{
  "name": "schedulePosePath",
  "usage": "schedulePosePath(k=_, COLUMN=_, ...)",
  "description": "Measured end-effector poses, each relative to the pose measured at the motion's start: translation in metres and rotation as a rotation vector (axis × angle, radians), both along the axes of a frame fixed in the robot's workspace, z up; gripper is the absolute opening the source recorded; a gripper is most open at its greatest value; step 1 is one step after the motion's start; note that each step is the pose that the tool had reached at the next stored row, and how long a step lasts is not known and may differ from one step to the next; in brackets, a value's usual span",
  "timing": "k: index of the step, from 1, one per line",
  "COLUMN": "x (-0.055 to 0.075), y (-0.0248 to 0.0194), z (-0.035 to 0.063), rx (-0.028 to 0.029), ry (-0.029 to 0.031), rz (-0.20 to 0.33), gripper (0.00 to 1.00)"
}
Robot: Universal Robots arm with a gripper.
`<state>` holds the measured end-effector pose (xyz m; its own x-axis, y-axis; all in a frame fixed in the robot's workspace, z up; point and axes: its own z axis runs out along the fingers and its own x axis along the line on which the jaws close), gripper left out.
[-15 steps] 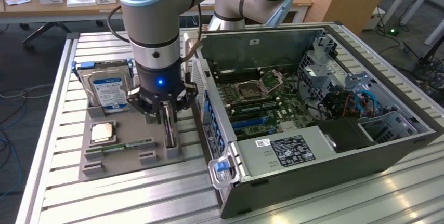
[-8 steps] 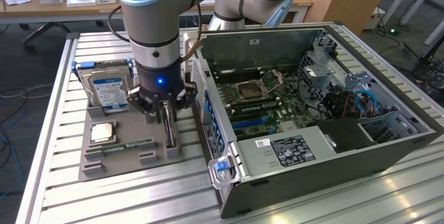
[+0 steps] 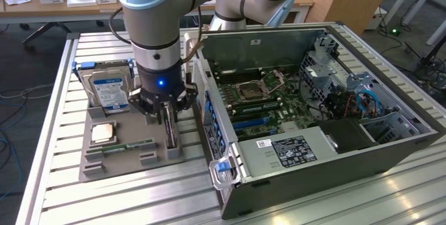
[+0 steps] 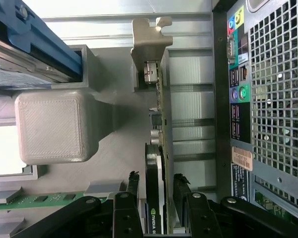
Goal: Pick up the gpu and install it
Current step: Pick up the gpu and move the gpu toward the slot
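The gpu (image 3: 171, 133) stands on its long edge in a slot of the grey holder block (image 3: 129, 163), a thin dark card with a silver end bracket (image 4: 149, 42). My gripper (image 3: 167, 111) has come down over it from above. In the wrist view the gripper (image 4: 158, 192) is open, and its two black fingers (image 4: 134, 187) straddle the gpu (image 4: 161, 111), one on each side, with a thin gap on both sides. The card rests in the slot, not lifted.
The open computer case (image 3: 390, 146) lies just to the exterior view's right of the holder, with its motherboard (image 3: 254, 97) exposed and its rear port panel (image 4: 238, 99) close to the card. A hard drive (image 3: 108, 90), a processor chip (image 3: 103, 131) and a green memory stick (image 3: 129, 145) also sit in the holder.
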<state>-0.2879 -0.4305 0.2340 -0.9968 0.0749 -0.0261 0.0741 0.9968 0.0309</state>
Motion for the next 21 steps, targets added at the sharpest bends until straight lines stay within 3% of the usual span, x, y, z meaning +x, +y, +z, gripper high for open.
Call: schedulePosePath(k=21, x=-0.0011, y=0.0003, z=-0.0032, rx=-0.0001, ry=0.0001, rz=0.000, gripper=0.42)
